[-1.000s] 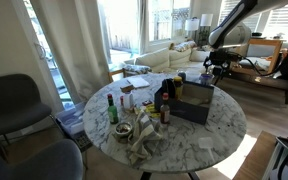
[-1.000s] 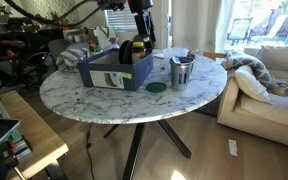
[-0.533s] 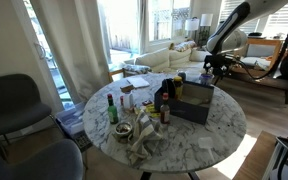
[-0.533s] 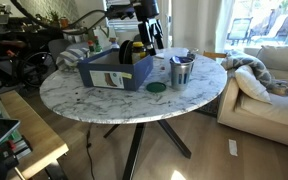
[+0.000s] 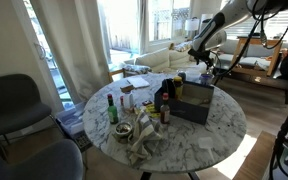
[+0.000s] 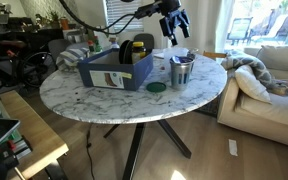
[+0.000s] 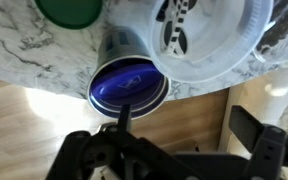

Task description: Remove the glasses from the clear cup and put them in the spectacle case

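In the wrist view a clear cup holds glasses with a black-and-white patterned frame. It stands beside a metal cup with a blue inside. My gripper is open and empty, above the table edge next to both cups. In an exterior view the gripper hangs above the cups, apart from them. It also shows in an exterior view. I cannot make out a spectacle case in any view.
A green lid lies on the marble table next to the cups. A blue bin holding a black roll stands beside them. Bottles and clutter fill the far half. A sofa stands nearby.
The arm has swung from above the blue bin to above the cups near the table edge. The gripper stays open and empty.
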`<state>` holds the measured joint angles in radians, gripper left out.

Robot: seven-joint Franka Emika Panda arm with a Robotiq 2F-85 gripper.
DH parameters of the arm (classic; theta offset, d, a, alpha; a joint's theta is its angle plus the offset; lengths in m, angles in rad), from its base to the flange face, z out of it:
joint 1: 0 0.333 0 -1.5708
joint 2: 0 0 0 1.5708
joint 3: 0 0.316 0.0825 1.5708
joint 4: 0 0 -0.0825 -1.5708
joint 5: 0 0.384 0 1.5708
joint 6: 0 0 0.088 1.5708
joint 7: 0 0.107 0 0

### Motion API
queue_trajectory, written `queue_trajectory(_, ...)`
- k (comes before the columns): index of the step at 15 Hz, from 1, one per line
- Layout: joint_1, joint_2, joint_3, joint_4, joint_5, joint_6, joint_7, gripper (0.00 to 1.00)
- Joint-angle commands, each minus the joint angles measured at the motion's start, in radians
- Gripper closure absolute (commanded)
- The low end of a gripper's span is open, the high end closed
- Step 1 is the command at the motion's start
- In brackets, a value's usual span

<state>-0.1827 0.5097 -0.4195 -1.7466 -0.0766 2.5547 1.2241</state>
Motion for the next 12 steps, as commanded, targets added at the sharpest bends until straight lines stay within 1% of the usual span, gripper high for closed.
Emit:
queue_trajectory(1,0.048,0.068,-0.047,0.110,-0.008,-0.112,0.221,0.00)
queue_trajectory(2,0.011,0.031,-0.007,0.066,-0.011,-0.059,0.120,0.00)
queue_trajectory(4,0.021,0.046,-0.010,0.093,-0.014,-0.090,0.184,0.00)
queue_trajectory(7,0.023,0.052,-0.014,0.099,-0.015,-0.092,0.200,0.00)
queue_trajectory(8,0.024,0.061,-0.005,0.109,0.002,-0.092,0.219,0.00)
queue_trajectory(11,0.053,0.091,-0.005,0.167,-0.010,-0.143,0.296,0.00)
queue_trajectory(12,0.063,0.092,-0.008,0.179,-0.022,-0.162,0.319,0.02)
